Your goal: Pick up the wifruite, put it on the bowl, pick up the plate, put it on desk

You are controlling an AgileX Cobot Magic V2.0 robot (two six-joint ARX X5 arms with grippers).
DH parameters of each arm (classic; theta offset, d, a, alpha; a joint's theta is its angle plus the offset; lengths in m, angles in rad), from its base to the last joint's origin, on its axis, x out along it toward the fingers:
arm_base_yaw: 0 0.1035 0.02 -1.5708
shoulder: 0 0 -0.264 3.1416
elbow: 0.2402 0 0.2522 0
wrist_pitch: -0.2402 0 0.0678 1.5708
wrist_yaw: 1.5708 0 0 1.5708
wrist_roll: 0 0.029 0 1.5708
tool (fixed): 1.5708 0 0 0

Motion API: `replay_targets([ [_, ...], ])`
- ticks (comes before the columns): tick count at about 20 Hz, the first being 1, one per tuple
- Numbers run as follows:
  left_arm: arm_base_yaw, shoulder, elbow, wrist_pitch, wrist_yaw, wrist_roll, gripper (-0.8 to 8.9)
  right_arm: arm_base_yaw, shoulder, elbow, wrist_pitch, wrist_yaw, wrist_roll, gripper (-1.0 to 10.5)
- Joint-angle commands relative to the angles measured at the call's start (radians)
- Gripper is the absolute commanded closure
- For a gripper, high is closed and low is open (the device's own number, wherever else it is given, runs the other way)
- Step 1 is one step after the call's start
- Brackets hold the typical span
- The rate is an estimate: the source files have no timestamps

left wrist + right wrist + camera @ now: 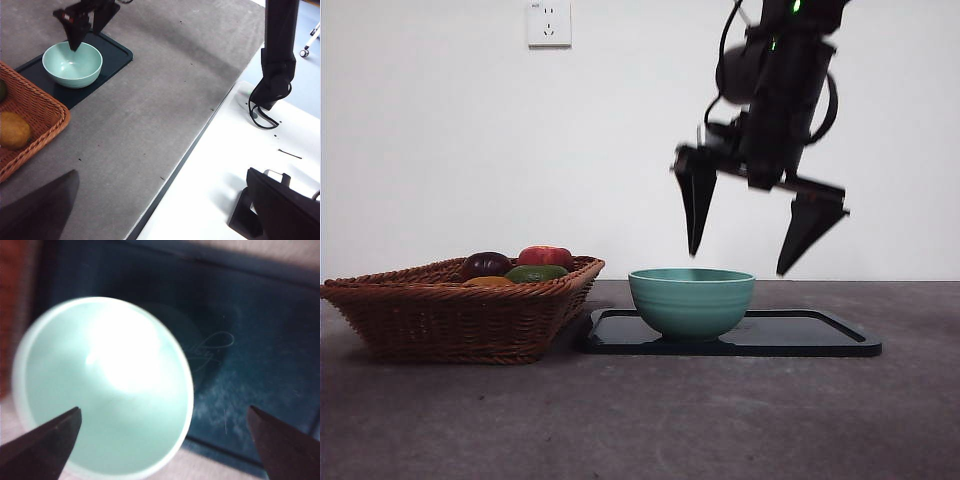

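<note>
Wifruite (14,130): in basket (440,320). Bowl (691,300): on tray (820,335). Right pincer (755,235): wide open, empty, above bowl.

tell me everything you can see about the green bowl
The round mint-green ceramic bowl has faint horizontal ridges outside, a thin rim and a glossy, empty inside. It stands upright at one end of the flat black rectangular tray, beside the brown wicker basket without touching it. The open right pincer hangs above it, not touching.
</note>
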Motion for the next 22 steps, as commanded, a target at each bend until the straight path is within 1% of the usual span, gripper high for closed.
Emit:
replay_targets([
  [1, -0.007, 0.003, 0.01, 0.012, 0.002, 0.008, 2.18, 0.002, 0.058, 0.024, 0.005, 0.0, -0.005, 4.1],
  [2, -0.007, 0.003, 0.01, 0.012, 0.002, 0.008, 2.18, 0.002, 0.069, 0.024, 0.006, 0.0, -0.005, 4.5],
  [4, -0.007, 0.003, 0.01, 0.01, 0.002, 0.007, 2.18, 0.002, 0.085, 0.024, 0.018, 0.0, -0.006, 7.1],
  [5, -0.007, 0.003, 0.01, 0.009, 0.002, 0.005, 2.18, 0.002, 0.092, 0.024, 0.025, 0.0, -0.006, 8.6],
  [6, -0.007, 0.003, 0.01, 0.008, 0.002, 0.005, 2.18, 0.002, 0.095, 0.024, 0.026, 0.0, -0.006, 9.2],
  [11, -0.007, 0.003, 0.01, 0.007, 0.002, 0.005, 2.18, -0.001, 0.096, 0.024, 0.024, 0.0, -0.015, 9.4],
  [14, -0.007, 0.003, 0.01, 0.007, 0.002, 0.005, 2.18, -0.009, 0.064, 0.031, -0.005, 0.004, -0.027, 9.4],
  [16, -0.007, 0.003, 0.01, 0.007, 0.002, 0.005, 2.18, -0.014, 0.007, 0.032, -0.046, 0.003, -0.04, 9.4],
  [18, -0.007, 0.003, 0.01, 0.008, 0.002, 0.005, 2.19, -0.014, -0.077, 0.032, -0.11, 0.011, -0.078, 9.4],
  [19, -0.007, 0.003, 0.01, 0.008, 0.002, 0.005, 2.18, -0.013, -0.124, 0.032, -0.139, 0.035, -0.094, 9.4],
  [20, -0.007, 0.003, 0.01, 0.009, 0.002, 0.005, 2.19, -0.013, -0.168, 0.031, -0.158, 0.07, -0.094, 9.4],
  [22, -0.007, 0.003, 0.01, 0.008, 0.002, 0.005, 2.19, -0.013, -0.258, 0.029, -0.201, 0.082, -0.094, 9.4],
])
